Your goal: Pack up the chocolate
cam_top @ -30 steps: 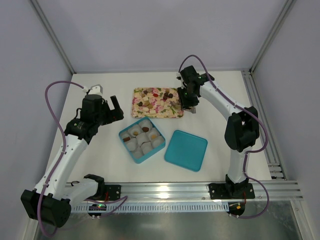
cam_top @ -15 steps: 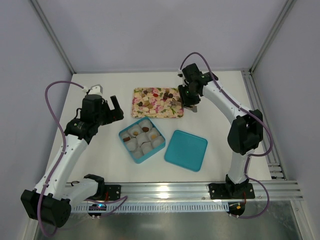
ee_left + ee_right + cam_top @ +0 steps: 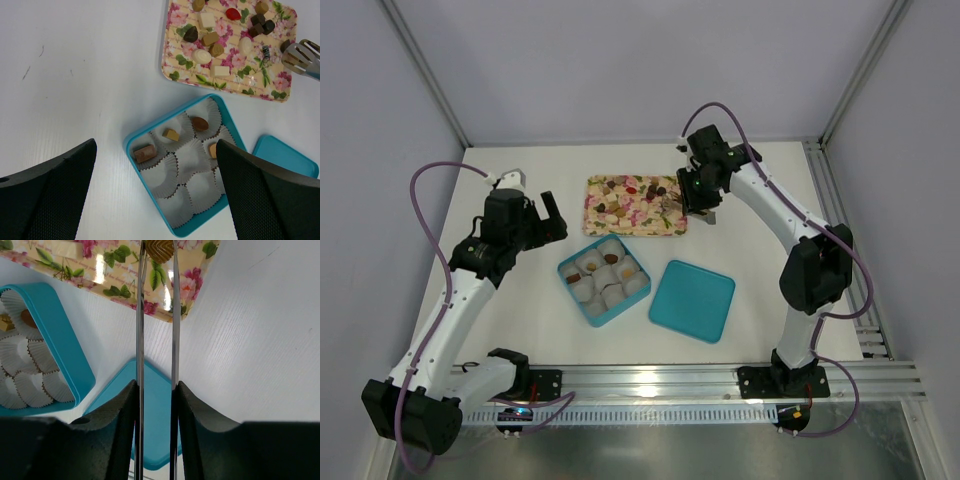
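We note the right hand (image 3: 156, 415), clenched on the tongs (image 3: 140, 315), has shifted slightly over the tray (image 3: 192, 287), apparently pinching one tan chocolate (image 3: 159, 250) bound for the box (image 3: 70, 340); left hand (image 3: 542, 215) released.

No clear lettering to call out anywhere in these views, folks: the floral tray (image 3: 240, 81) carries printed blossoms and leaves with small script among them, and one dark striped candy (image 3: 263, 51) lying on it shows pale marks far too small to read
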`<state>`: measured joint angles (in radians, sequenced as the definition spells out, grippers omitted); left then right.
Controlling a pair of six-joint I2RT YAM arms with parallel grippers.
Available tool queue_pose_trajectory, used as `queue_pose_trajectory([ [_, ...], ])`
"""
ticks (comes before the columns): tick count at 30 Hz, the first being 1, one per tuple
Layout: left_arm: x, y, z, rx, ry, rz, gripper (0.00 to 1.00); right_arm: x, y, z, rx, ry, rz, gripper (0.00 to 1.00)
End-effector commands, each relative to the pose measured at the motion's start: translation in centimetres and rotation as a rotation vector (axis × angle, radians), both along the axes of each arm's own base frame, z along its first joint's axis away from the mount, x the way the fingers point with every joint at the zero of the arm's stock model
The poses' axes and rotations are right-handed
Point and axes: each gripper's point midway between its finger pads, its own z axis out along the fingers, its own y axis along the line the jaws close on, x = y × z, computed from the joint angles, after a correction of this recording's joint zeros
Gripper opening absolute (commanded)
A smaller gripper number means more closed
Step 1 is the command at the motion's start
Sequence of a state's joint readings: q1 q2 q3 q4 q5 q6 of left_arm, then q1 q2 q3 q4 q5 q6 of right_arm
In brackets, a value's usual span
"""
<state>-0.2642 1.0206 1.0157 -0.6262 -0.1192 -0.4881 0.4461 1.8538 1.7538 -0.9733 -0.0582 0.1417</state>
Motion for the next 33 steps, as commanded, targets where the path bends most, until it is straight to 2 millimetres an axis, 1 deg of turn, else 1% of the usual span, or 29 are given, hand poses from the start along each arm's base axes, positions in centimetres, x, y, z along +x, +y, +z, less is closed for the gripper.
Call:
queue_pose_trajectory([
  [1, 0.0, -0.1, 0.4, 0.002, -0.025, -0.011, 1.0, -0.2, 0.6, 2.7, 0.05, -0.065, 0.008, 0.38],
  [15, 0.0, -0.2, 0.4, -0.004, -0.022, -0.017, 1.0, -0.4, 0.5, 2.6, 0.05, -0.062, 0.011, 0.38],
  [19, 0.1, -0.5, 0.1, -0.012, -0.009, -0.03, 1.0, -0.3, 0.5, 2.7, 0.051, -0.063, 0.011, 0.38],
  [23, 0.0, -1.3, -0.2, -0.037, 0.011, -0.062, 1.0, -0.3, 0.6, 2.9, 0.055, -0.06, 0.009, 0.38],
  [29, 0.2, -2.4, -0.7, -0.062, 0.042, -0.097, 1.0, -0.7, 1.3, 4.3, 0.086, -0.068, 0.009, 0.38],
  [30, 0.1, -3.0, -0.9, -0.077, 0.055, -0.123, 1.0, -1.0, 1.6, 4.6, 0.086, -0.067, 0.015, 0.38],
  [32, 0.1, -3.3, -1.2, -0.081, 0.068, -0.132, 1.0, -1.4, 2.0, 5.1, 0.085, -0.07, 0.019, 0.37],
  [33, 0.0, -3.5, -1.3, -0.088, 0.076, -0.14, 1.0, -2.1, 2.7, 5.4, 0.085, -0.065, 0.03, 0.38],
])
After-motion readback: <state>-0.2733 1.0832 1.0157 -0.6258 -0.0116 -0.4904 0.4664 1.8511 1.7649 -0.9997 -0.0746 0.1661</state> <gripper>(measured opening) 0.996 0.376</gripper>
